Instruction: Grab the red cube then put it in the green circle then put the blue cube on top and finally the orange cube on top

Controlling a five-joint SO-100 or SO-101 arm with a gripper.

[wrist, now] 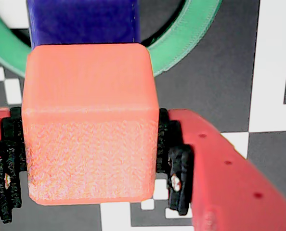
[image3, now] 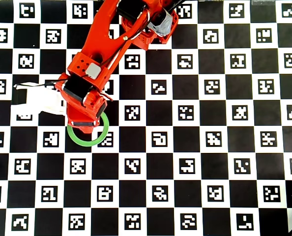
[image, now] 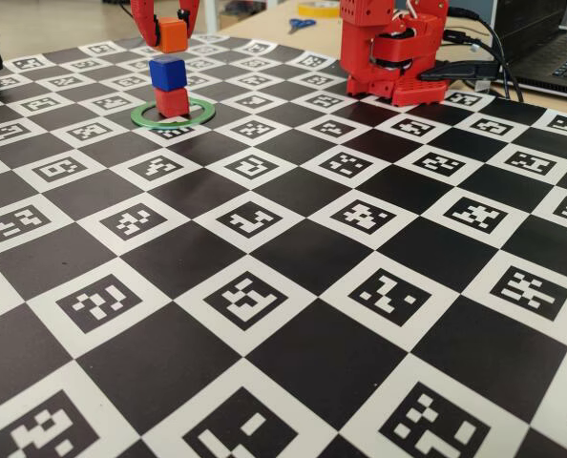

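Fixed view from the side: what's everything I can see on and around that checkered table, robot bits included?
red cube: one, red, inside the green ring, bottom of the stack.
blue cube: one, deep blue, on the red cube.
orange cube: one, orange, held just above the blue cube.
green circle: one flat green ring, on the board around the stack.
checkered board: one, black and white squares with printed markers, covers the table.
scissors: one pair, blue handles, behind the board.
laptop: one, dark, far right.
robot base: one, red, back of the board.
tool: one, red, shut on the orange cube.
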